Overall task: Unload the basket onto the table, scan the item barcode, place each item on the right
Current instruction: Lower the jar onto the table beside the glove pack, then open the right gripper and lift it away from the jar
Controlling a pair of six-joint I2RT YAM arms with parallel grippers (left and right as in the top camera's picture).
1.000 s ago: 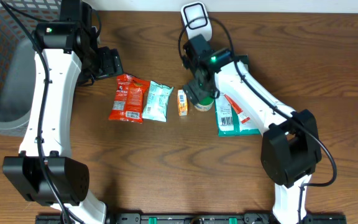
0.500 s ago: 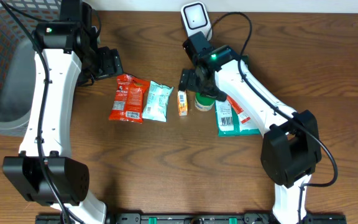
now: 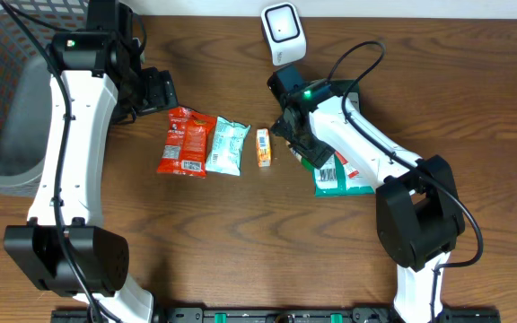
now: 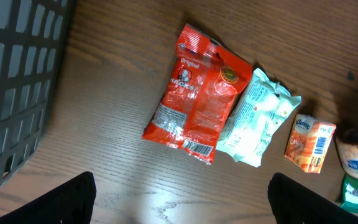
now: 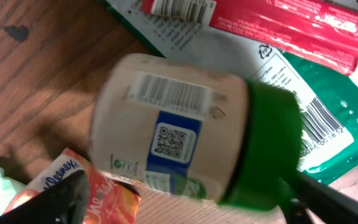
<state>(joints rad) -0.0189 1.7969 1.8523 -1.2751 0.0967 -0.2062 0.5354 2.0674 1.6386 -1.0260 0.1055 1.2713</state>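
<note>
Right wrist view: the jar [image 5: 185, 130], white with a green cap, lies on its side and looks smeared. Its barcode strip faces up at my camera.
Where the jar sits: it rests partly on the green packet [image 5: 328, 124], with the small orange pack [image 5: 73, 180] just beside its base.
Right gripper [image 5: 185, 193]: the jaws are spread wide and straddle the jar end to end. I see a gap at the base, so I judge there is no grip yet.
Left gripper [image 4: 179, 199]: it is wide and empty, hanging over the red packet [image 4: 197, 99] near the basket [image 4: 11, 74].
Scanner [image 3: 283, 27]: it stands at the far table edge, well apart from the jar.
Step in hand: I read this as the pick-up before the scan; nothing has been presented to the scanner yet.
Next move: I would close across the jar's body, lift it clear, then turn the barcode toward the scanner's face.
Watch for: a round jar on a slick packet may roll as the jaws close.
</note>
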